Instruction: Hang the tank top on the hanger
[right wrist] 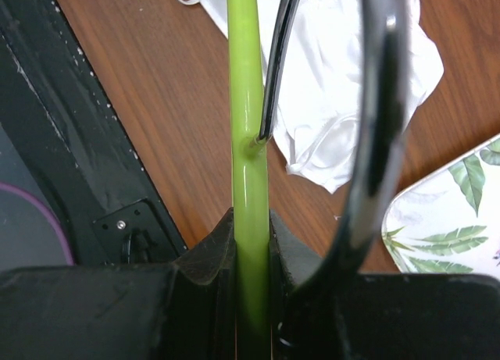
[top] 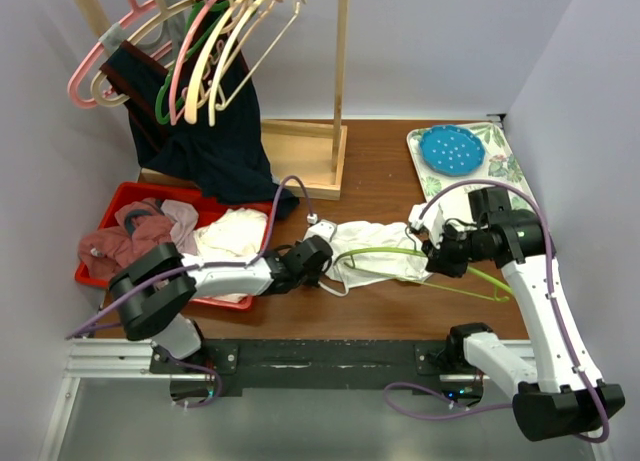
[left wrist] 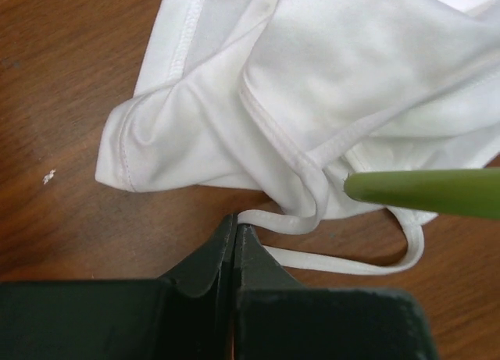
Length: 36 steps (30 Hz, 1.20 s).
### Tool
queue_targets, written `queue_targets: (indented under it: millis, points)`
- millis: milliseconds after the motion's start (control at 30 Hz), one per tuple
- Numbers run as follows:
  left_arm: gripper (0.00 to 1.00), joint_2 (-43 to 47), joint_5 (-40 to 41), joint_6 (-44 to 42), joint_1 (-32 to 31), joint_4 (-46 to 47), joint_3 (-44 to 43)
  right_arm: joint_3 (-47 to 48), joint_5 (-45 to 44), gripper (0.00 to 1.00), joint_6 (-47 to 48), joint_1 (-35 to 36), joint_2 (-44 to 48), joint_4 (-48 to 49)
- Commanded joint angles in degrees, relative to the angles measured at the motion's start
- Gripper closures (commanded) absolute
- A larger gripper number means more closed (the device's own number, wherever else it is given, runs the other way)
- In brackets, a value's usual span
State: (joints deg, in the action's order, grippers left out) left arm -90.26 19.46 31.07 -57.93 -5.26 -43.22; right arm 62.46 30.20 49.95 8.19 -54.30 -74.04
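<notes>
The white tank top (top: 365,236) lies crumpled on the brown table between the arms. The lime hanger (top: 395,251) lies across it, with one end above the fabric and the hook pointing to the back. My left gripper (top: 325,264) is at the top's left edge. In the left wrist view the gripper (left wrist: 234,223) is shut, with a thin strap of the tank top (left wrist: 328,71) coming out of its tips, and the hanger's end (left wrist: 437,192) is at the right. My right gripper (top: 437,259) is shut on the hanger's bar (right wrist: 246,102). The tank top (right wrist: 328,87) lies beyond it.
A red basket (top: 110,206) of clothes stands at the left. A wooden rack (top: 300,151) behind holds several hangers and a navy garment (top: 215,141). A leaf-print tray (top: 420,171) with a blue plate (top: 452,149) is at the back right.
</notes>
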Motion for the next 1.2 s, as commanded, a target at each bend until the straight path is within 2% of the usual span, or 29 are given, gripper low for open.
queue_targets:
  millis: [0,133,267,400,667,867,1100,1167]
  points:
    - [1.0,8.24,-4.15,3.12,-0.34,2.79,2.17,-0.23,2.05,1.0,3.31,-0.1,0.78,-1.28]
    - [1.0,14.31,-8.9,4.35,-0.34,4.03,4.37,-0.58,3.82,1.0,4.27,-0.1,-0.1,-1.63]
    - [1.0,16.87,-14.26,5.05,-0.34,4.64,4.46,-0.76,5.04,1.0,3.66,-0.19,-1.07,0.64]
    - [1.0,18.53,-21.81,6.37,-0.34,9.29,4.64,-0.23,8.73,1.0,2.6,-0.1,-3.43,3.2]
    - [1.0,22.67,-22.02,7.52,-0.25,8.6,0.42,0.21,16.55,1.0,7.52,-0.1,-11.25,2.41]
    - [1.0,25.39,-19.81,7.42,2.38,6.48,0.07,0.74,19.28,1.0,12.18,-0.01,-12.49,-0.22]
    - [1.0,25.23,-30.87,4.09,3.18,6.84,-4.41,2.32,25.87,1.0,16.14,-0.01,-15.04,-1.55]
    - [1.0,24.96,-31.41,2.86,3.18,5.35,-6.78,3.19,27.37,1.0,16.31,-0.01,-16.18,-1.46]
